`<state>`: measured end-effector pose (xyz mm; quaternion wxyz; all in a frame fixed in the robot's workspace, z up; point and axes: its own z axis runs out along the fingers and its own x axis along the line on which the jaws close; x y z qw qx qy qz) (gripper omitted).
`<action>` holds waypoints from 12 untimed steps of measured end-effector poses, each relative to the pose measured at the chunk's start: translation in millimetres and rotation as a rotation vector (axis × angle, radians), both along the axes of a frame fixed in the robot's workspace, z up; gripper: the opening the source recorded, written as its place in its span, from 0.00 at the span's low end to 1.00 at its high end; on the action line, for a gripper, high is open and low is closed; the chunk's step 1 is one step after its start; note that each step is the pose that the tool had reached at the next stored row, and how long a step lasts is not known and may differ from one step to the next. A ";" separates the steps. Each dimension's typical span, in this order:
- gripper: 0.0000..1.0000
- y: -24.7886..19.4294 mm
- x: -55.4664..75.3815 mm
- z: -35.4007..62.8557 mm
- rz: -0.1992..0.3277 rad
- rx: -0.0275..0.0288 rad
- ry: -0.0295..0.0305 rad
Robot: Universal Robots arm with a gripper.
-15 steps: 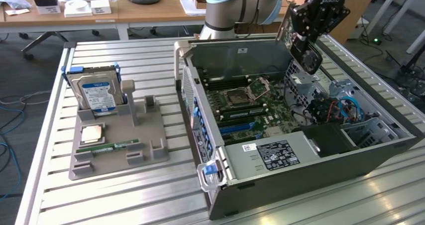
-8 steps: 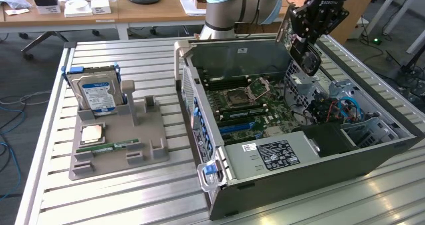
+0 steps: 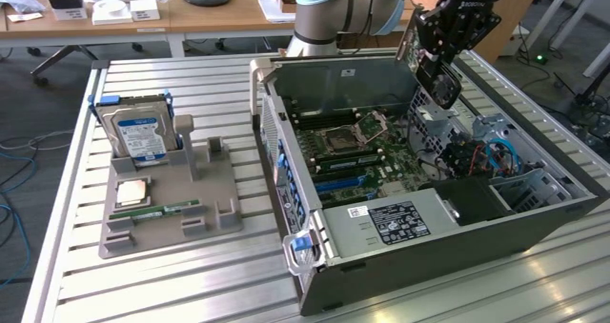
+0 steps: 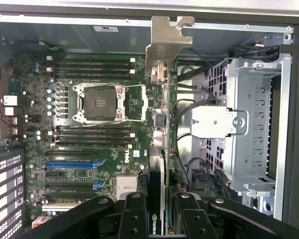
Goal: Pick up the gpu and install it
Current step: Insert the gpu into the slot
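The gpu hangs above the far side of the open computer case, its black cooler facing the exterior view's right. My gripper is shut on its upper part. In the wrist view the gpu appears edge-on, with its silver end bracket at the top of the picture. The black fingers clamp the card from both sides, so the gripper is closed around it. The card hovers over the motherboard, beside the blue expansion slot and apart from it.
A metal drive cage and loose cables crowd one side of the card. On the slatted table, a grey holder carries a hard drive, a memory stick and a processor chip.
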<state>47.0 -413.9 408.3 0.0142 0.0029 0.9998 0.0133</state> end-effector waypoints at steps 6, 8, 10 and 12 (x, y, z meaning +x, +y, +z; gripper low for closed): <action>0.26 0.0 0.0 0.0 0.001 -0.0001 0.0000; 0.26 0.0 0.0 -0.2 0.013 0.0000 0.0000; 0.26 0.0 -0.1 -0.4 0.030 0.0000 0.0000; 0.26 0.0 0.0 -0.5 0.050 -0.0001 0.0000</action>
